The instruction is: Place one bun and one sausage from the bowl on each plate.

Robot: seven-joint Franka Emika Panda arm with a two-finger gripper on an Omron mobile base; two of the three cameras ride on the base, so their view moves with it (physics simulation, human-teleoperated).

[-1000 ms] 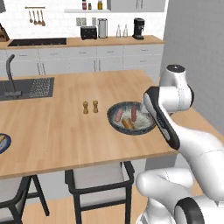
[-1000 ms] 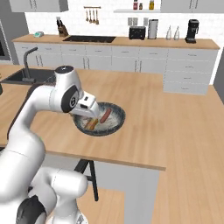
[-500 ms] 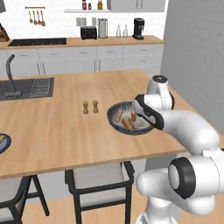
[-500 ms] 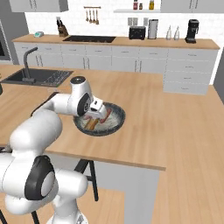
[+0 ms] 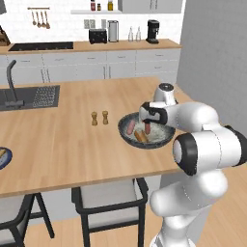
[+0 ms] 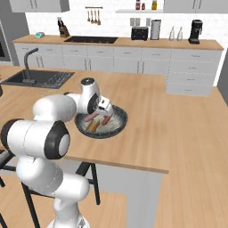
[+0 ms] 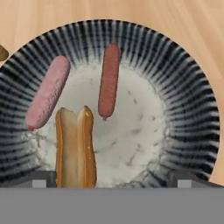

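End effector: you see the end effector (image 5: 147,126) low over the wide dark grey ribbed bowl (image 7: 188,96), jaws spread fully apart, gripping nothing.
Bowl: on the wooden bench (image 5: 62,140), beside two small shakers (image 5: 100,118).
Contents: one golden-tan split bun (image 7: 74,146), one pink sausage (image 7: 48,92), one reddish-brown sausage (image 7: 109,78).

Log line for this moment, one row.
gripper: open, empty, over bowl | bowl: one bun, two sausages | stage: pre-grasp
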